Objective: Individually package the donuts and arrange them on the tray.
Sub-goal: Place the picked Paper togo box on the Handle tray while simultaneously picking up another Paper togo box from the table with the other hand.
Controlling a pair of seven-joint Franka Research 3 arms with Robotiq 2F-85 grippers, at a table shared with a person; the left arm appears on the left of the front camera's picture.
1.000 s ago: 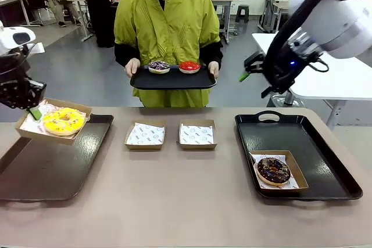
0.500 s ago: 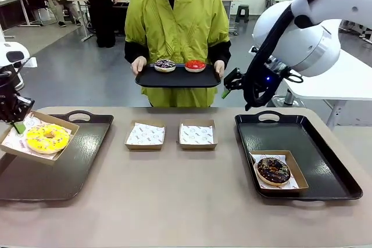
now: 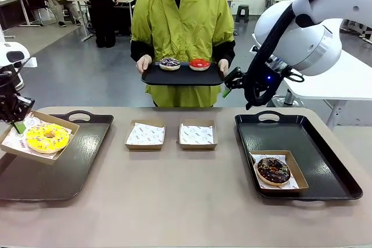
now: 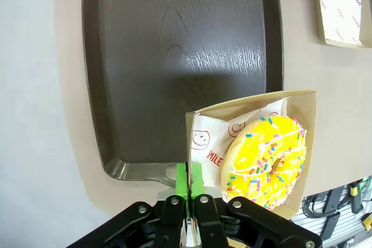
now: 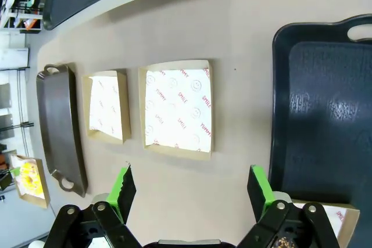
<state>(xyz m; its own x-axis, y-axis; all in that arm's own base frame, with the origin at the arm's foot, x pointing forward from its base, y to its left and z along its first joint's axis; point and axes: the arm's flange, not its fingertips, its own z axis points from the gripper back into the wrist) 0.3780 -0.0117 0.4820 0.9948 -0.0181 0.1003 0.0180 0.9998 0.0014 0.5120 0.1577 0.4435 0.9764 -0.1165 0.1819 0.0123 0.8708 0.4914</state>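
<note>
Risk: left gripper (image 4: 189, 179) clamps only a corner of the box (image 4: 306, 125), so donut (image 4: 265, 161) weight beyond the jaws may tilt, spill it; right gripper (image 5: 192, 191) wide, empty.

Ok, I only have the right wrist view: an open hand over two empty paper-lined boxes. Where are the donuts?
Observer: Two lie on a black tray that the person holds beyond the table: a purplish sprinkled donut and a red donut.
Operator: And the yellow donut?
Observer: The left hand is shut on the rim of its cardboard box, partly over the left tray.
Operator: Any packed?
Observer: A chocolate sprinkled donut lies boxed on the right tray.
</note>
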